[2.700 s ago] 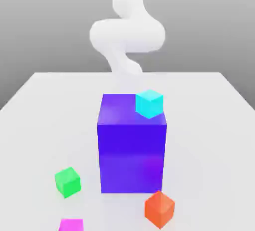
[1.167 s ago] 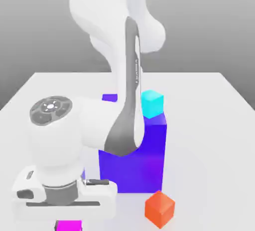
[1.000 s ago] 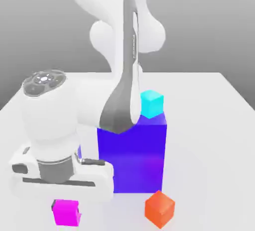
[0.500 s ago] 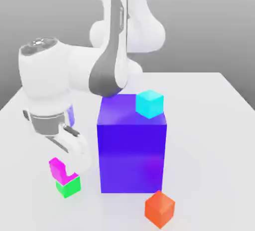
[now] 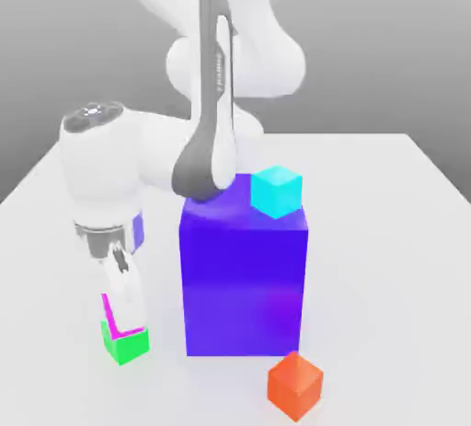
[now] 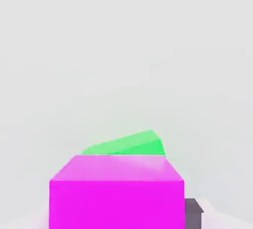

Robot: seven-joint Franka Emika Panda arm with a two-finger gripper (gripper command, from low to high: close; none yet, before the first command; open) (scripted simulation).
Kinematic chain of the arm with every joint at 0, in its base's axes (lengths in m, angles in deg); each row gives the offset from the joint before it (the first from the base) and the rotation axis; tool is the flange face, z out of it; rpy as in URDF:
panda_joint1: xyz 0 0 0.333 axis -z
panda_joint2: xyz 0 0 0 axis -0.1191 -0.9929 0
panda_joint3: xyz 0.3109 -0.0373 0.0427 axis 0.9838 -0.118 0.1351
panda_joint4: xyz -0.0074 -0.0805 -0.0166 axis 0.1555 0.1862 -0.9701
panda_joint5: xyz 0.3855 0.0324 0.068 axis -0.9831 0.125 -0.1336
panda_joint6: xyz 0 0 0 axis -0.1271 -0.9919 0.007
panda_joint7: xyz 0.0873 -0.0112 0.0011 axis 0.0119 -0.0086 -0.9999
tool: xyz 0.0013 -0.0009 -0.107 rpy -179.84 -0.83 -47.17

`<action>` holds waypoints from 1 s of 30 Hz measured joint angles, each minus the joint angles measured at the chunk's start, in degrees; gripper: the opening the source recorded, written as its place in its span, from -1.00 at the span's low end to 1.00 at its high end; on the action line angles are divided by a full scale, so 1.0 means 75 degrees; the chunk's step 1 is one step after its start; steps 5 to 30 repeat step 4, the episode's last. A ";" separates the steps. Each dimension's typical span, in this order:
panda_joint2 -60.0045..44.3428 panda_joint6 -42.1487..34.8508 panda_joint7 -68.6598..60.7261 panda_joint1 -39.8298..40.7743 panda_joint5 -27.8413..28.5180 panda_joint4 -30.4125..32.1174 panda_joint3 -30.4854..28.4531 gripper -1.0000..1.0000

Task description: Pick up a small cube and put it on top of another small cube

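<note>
My gripper (image 5: 117,316) is shut on the small magenta-pink cube (image 5: 108,312), low at the exterior view's left. One white finger (image 5: 125,292) covers most of that cube. The small green cube (image 5: 125,344) sits on the table directly beneath it, and the two look to be touching or nearly so. In the hand view the magenta cube (image 6: 116,191) is large and close, the green cube (image 6: 129,144) peeks out from behind it, and a dark finger pad (image 6: 193,212) shows beside the magenta cube.
A big blue-violet block (image 5: 244,277) stands just to the exterior view's right of the gripper, with a cyan cube (image 5: 276,190) on its top corner. An orange-red cube (image 5: 295,385) lies on the white table (image 5: 386,259) in front of the block.
The hand has turned and shifted toward the block, bringing the magenta cube down from beside the green cube to directly over it. The other cubes have not moved.
</note>
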 joint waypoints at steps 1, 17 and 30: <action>0.0000 0.0000 0.0000 0.0000 0.0000 0.0000 0.0000 1.00; 0.0022 -0.0024 0.0028 0.0005 0.0038 0.0004 -0.0008 1.00; 0.0022 -0.0024 0.0028 0.0005 0.0038 0.0004 -0.0008 1.00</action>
